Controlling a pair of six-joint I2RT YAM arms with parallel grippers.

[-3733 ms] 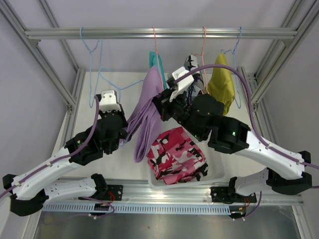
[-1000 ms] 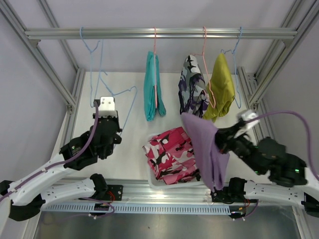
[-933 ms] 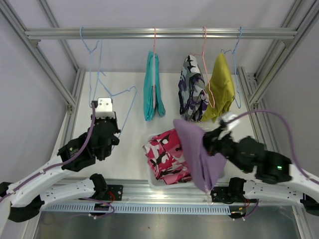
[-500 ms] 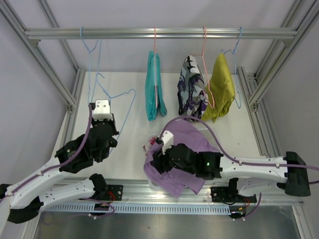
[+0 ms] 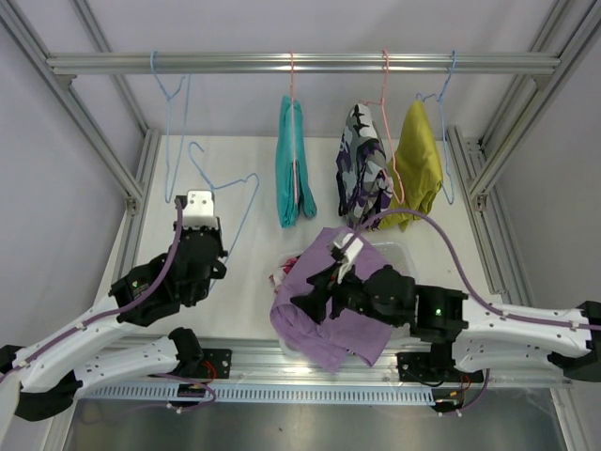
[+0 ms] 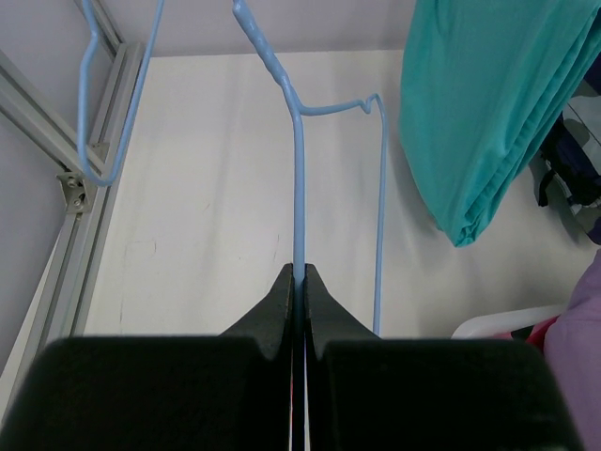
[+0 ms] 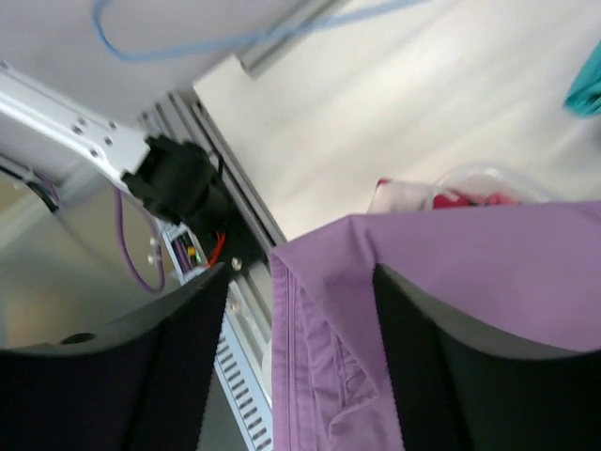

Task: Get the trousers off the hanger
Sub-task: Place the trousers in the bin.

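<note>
The lilac trousers (image 5: 324, 329) lie in a heap over the white bin (image 5: 402, 252), hanging past its front edge. They cover most of the pink camouflage trousers (image 5: 282, 278). My right gripper (image 5: 315, 299) hovers just above the lilac cloth (image 7: 451, 272), jaws wide apart; this right gripper (image 7: 300, 274) grips nothing. My left gripper (image 5: 203, 194) is shut on the bare blue hanger (image 6: 299, 188), whose hook is off the rail (image 5: 300, 63). Teal trousers (image 5: 293, 178), purple-grey camouflage trousers (image 5: 362, 174) and mustard trousers (image 5: 418, 169) hang on their hangers.
Aluminium frame posts slant along both sides of the white table (image 5: 254, 282). The front rail with cable mounts (image 7: 178, 188) runs just below the bin. In the left wrist view the teal trousers (image 6: 488, 103) hang to the right and the bin's rim (image 6: 488, 321) shows low right.
My right arm swung the lilac trousers from the right down over the bin, and its jaws opened and let them go. The left gripper kept its hold on the blue hanger.
</note>
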